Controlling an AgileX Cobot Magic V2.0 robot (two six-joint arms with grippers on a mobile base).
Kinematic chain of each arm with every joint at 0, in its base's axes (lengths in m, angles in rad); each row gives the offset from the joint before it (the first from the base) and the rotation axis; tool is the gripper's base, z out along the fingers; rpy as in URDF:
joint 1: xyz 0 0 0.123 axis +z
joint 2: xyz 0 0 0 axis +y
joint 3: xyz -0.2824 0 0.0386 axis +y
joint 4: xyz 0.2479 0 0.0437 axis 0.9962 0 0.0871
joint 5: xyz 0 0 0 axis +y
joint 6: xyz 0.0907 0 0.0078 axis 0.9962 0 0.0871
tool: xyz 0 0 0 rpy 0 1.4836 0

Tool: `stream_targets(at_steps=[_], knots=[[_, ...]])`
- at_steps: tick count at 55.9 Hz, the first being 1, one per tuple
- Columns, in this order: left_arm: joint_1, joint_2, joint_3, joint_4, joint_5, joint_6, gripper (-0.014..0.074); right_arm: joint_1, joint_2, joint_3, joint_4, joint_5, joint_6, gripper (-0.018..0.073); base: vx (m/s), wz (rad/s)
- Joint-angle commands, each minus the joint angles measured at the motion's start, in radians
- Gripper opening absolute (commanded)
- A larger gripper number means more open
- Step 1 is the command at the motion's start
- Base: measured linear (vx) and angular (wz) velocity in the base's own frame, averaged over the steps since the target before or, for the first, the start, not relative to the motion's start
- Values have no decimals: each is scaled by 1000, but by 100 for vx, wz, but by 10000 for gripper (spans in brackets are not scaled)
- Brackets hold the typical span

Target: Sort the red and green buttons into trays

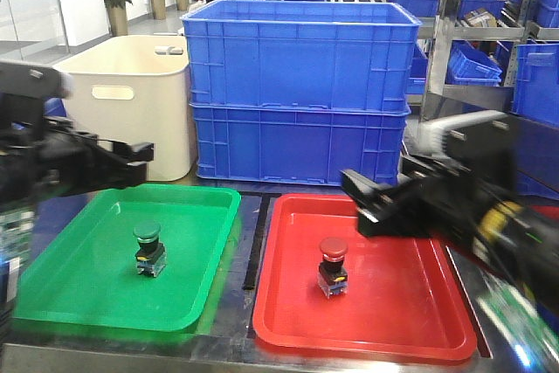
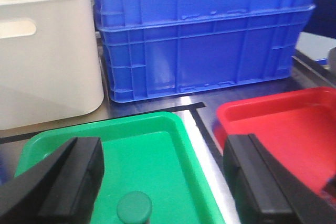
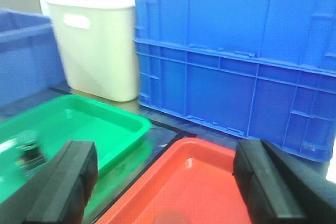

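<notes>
The green button (image 1: 147, 249) stands upright in the middle of the green tray (image 1: 70, 277). The red button (image 1: 332, 265) stands upright in the red tray (image 1: 402, 303). My left gripper (image 1: 131, 163) hovers open and empty above the green tray's back left. In the left wrist view the green button's cap (image 2: 134, 207) shows low between the spread fingers (image 2: 73, 177). My right gripper (image 1: 362, 198) hangs open and empty over the red tray's back right. The right wrist view shows the red tray (image 3: 194, 182) between its jaws, and the green button (image 3: 29, 148) is blurred at the left.
Two stacked blue crates (image 1: 301, 93) stand right behind the trays, with a cream tub (image 1: 131, 111) to their left. Metal shelving with blue bins (image 1: 476, 63) rises at the back right. A black tape strip (image 1: 255, 242) runs between the trays.
</notes>
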Motion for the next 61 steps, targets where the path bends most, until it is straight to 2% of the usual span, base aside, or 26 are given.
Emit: stream_targets(at_steps=[1,10,19,29,46,54,57,61], knots=[[-4,-137,54,-6,-66,-3,583,-1,-109,80,5,-138,-4,576,0,0],[-4,-344,262,-6,-110,-3,583,-1,-191,186,5,-149,-4,576,0,0],[-4,-472,396,-6,-107,-3,583,-1,-188,205,5,-129,-4,576,0,0],[-4,-502,455,-6,-103,-3,583,-1,-184,205,5,-112,-4,576,0,0],[-4,-501,468,-3,-106,0,579,-1,-184,205,5,-111,-4,576,0,0],[-4,-535,472,90,-105,-23,560,-1,-184,205,5,-111,-4,576,0,0],[-3,-574,493,143,-114,-98,544,-1,-184,205,5,-111,-4,576,0,0],[17,-646,541,269,-130,-226,506,-1,-184,205,5,-111,-4,576,0,0]])
